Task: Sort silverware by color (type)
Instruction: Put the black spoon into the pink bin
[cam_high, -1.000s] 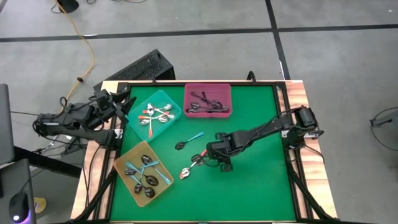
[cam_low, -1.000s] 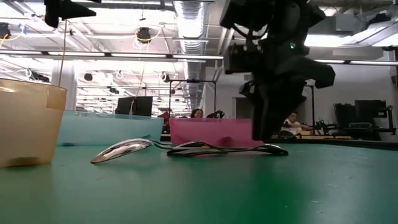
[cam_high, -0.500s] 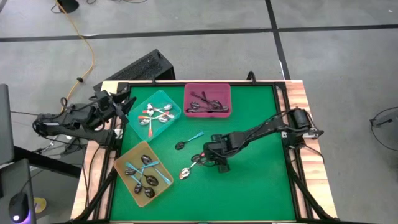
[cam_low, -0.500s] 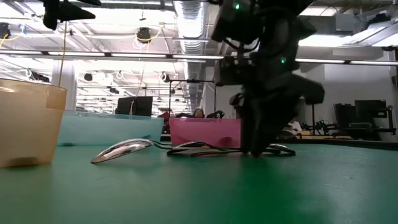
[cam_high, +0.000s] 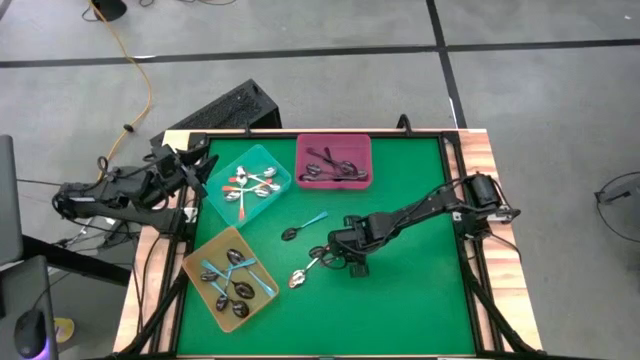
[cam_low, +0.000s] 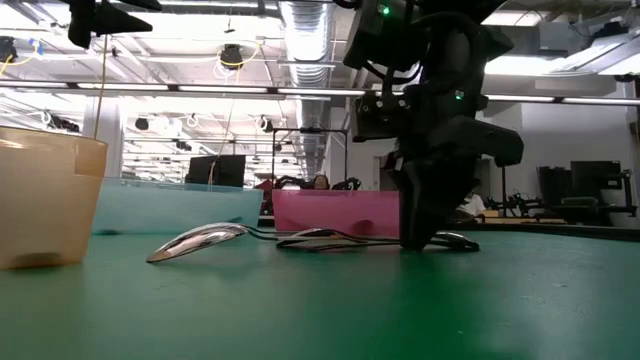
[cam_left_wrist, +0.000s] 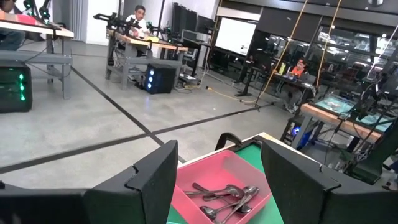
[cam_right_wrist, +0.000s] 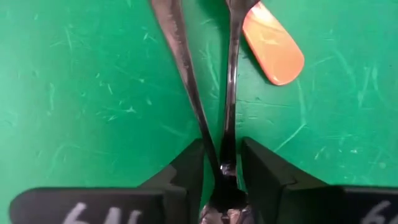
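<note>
Mostly sorted, I judge: spoons already fill the teal tray (cam_high: 250, 185), pink tray (cam_high: 335, 160) and yellow tray (cam_high: 232, 278), while my right pincer (cam_high: 332, 252) is closing around two dark spoon handles (cam_right_wrist: 205, 93), orange-handled spoon (cam_right_wrist: 272, 42) alongside, blue-handled spoon (cam_high: 303, 225) just beyond.

Whole table (cam_high: 400, 300) being viewed straight down from overhead. Same table (cam_low: 320, 300) being viewed level from mat height, lab room behind. Pink tray (cam_left_wrist: 217, 186) being seen obliquely by left wrist camera, shared with overhead pink tray (cam_high: 334, 160). Mat being seen very close by right wrist camera.
</note>
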